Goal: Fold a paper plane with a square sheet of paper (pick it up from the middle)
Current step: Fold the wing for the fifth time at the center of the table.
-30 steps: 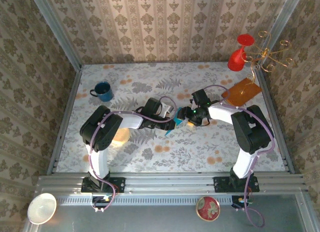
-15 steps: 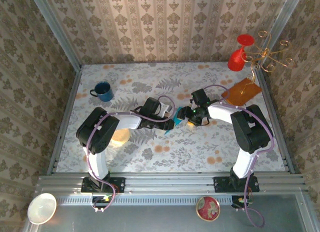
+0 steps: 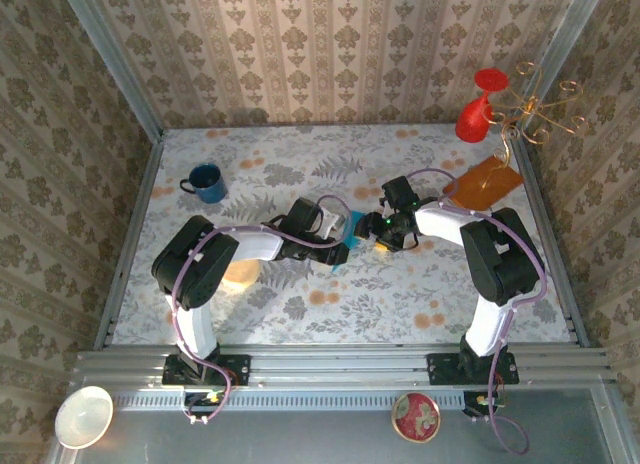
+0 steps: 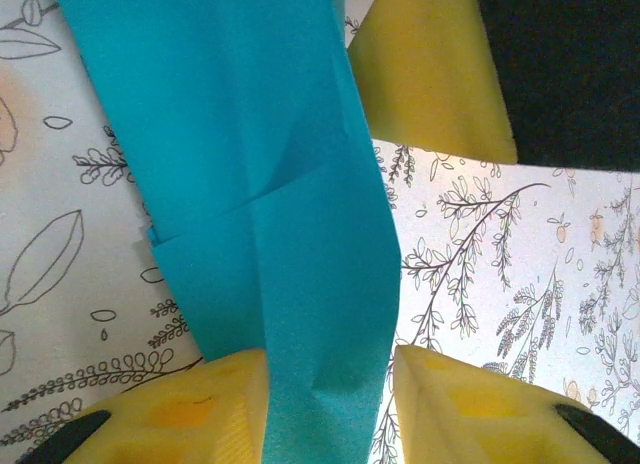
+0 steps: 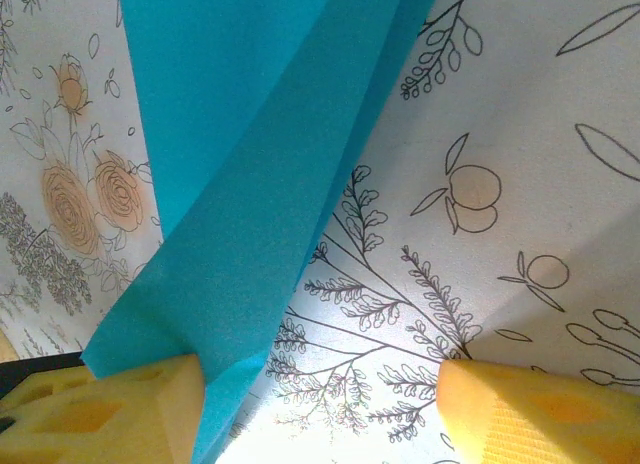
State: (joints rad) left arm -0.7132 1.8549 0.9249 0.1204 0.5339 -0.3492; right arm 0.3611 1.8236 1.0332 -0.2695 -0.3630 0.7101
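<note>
From above, the folded teal paper (image 3: 339,256) lies near the middle of the table, between the left gripper (image 3: 346,246) and the right gripper (image 3: 373,234). The blue mug (image 3: 205,181) stands at ten o'clock from it.

Left wrist view: the paper runs from twelve to six o'clock, between the left fingers (image 4: 190,414), which are moderately parted and not pinching it.

Right wrist view: the right fingers (image 5: 540,414) stand wide apart, and the paper leans on the finger at seven o'clock.

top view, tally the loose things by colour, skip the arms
blue or teal: 2, round blue mug, folded teal paper sheet
red: 2, red goblet-shaped vessel, small round red patterned dish
orange-brown: 1, orange-brown square sheet
gold: 1, curly gold wire stand
white: 1, round white bowl
pale yellow: 1, pale yellow round flat thing
total: 8
</note>
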